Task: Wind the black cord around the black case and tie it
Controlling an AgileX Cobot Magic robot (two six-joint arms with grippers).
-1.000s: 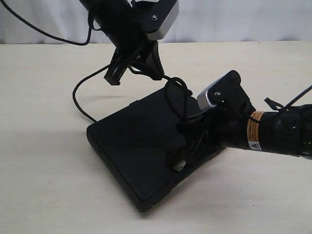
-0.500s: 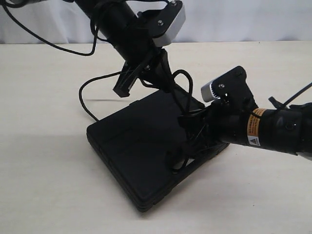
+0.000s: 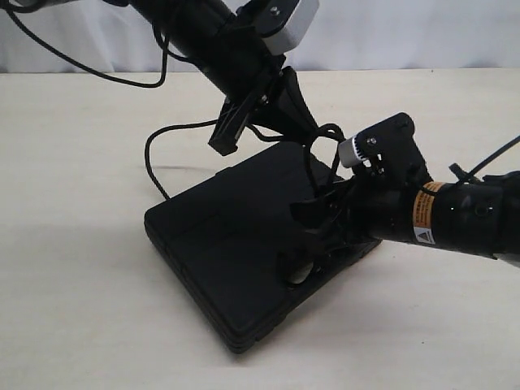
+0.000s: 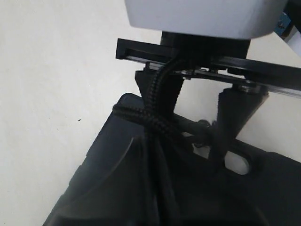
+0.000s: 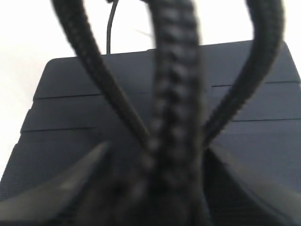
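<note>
My left gripper (image 3: 268, 138) is spread wide with the black cord (image 4: 155, 94) running between its fingers, I can't tell the right gripper's (image 3: 307, 227) grip against the black case (image 3: 219, 244) mid-counter, and its arm's orange label (image 3: 424, 218) is unreadable.

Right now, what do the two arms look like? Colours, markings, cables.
Both arms are black. The left arm carries a pale grey wrist box; thin black cables trail from it. The right arm has an orange-and-white warning label and a ribbed silver wrist unit.
</note>
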